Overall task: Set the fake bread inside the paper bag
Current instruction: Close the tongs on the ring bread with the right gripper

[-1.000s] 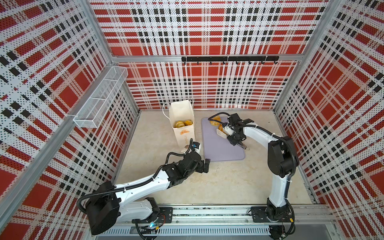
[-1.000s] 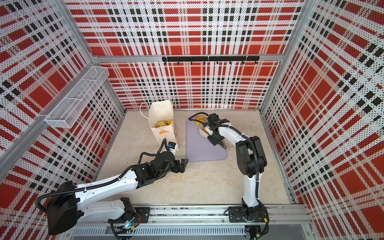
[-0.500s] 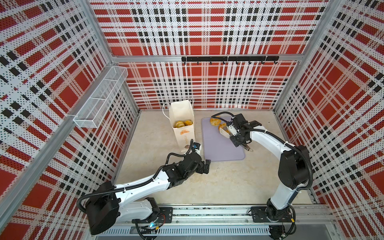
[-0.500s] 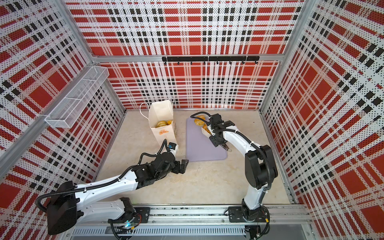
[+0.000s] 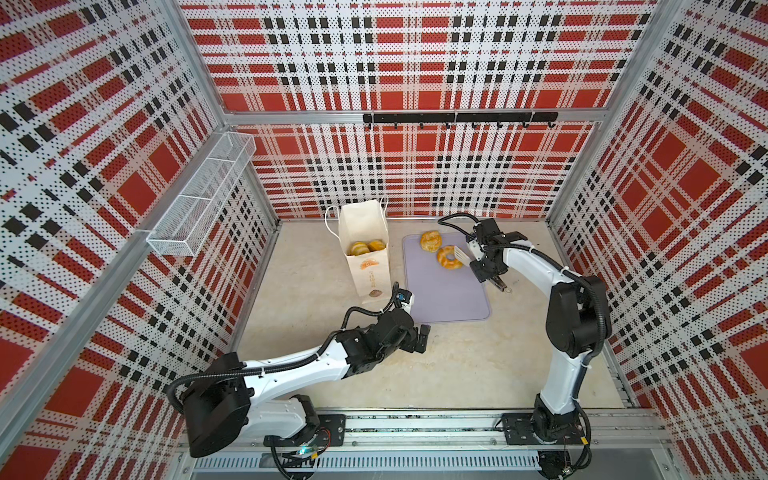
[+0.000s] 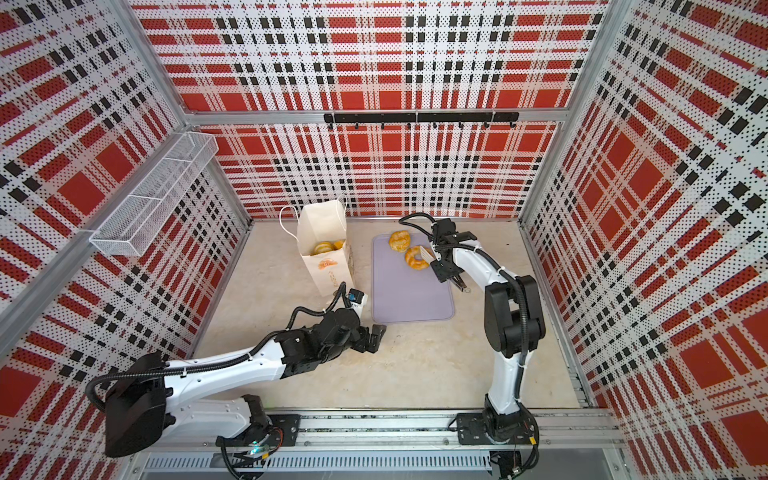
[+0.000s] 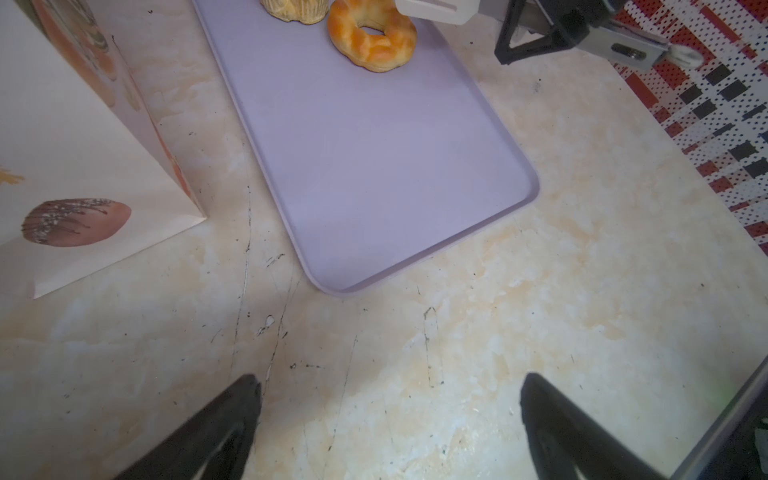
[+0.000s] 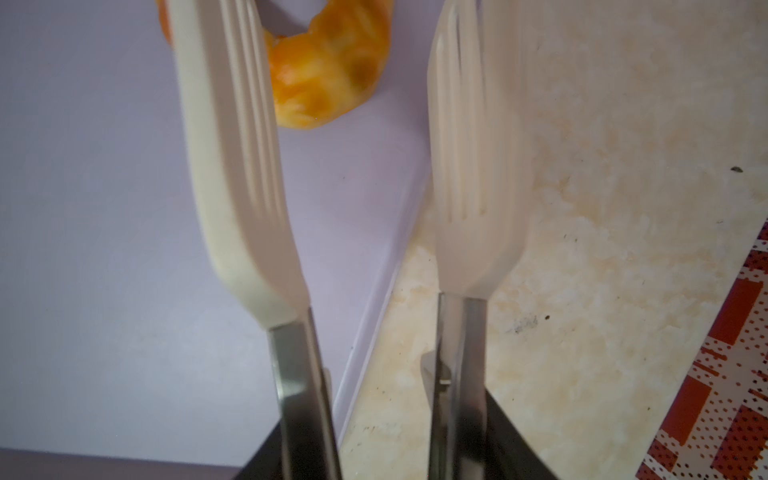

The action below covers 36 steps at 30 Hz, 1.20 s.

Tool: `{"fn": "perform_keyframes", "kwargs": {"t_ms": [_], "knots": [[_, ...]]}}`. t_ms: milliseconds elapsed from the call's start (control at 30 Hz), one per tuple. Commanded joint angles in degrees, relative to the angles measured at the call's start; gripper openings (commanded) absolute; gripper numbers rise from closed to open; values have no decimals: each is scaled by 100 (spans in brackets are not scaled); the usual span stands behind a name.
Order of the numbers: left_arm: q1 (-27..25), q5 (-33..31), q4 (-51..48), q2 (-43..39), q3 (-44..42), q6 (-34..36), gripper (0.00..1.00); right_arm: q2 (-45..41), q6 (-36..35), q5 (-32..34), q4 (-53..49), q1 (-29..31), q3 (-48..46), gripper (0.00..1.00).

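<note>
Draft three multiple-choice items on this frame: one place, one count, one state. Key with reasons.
1. In both top views, the tall cream-white paper bag stands:
A. left of the flat lilac plastic tray
B. right of it
C. on it
2. Glossy golden toy pastries lying on the tray:
A. one
B. two
C. four
3. The left hand is:
A. open, empty
B. shut on a pastry
C. shut, empty
Key: 1 A, the bag stands on the beige marble-look table beside the tray's left edge. 2 B, only a ring doughnut and a swirl bun lie there. 3 A, its black fingers stand wide apart over bare table.
</note>
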Motion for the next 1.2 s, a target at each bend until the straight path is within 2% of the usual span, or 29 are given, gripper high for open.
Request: {"fn": "perform_keyframes", "kwargs": {"t_ms": [0,233,400,633,900,1000,1167], "knots": [[-61,-43,133,91,192,-6,100,258,-83,-70,-75,10,513,50],[-80,-32,145,135,181,-14,100,833,-230,-64,-509,-6,1246,48],[-80,-49,151,123,159,-4,100,934,-366,-67,-599,-8,1366,48],[-80,-32,145,170,185,4,99,1356,-587,14,-1143,-16,1985,47],[-80,-76,152,169,185,1,99,1655,-712,330,-1428,0,2307,48],[-80,-54,145,211,229,5,100,1647,-722,329,-1551,87,2267,45],[-79,-21,145,250,263,23,99,1219,-508,281,-1445,296,1757,46]]}}
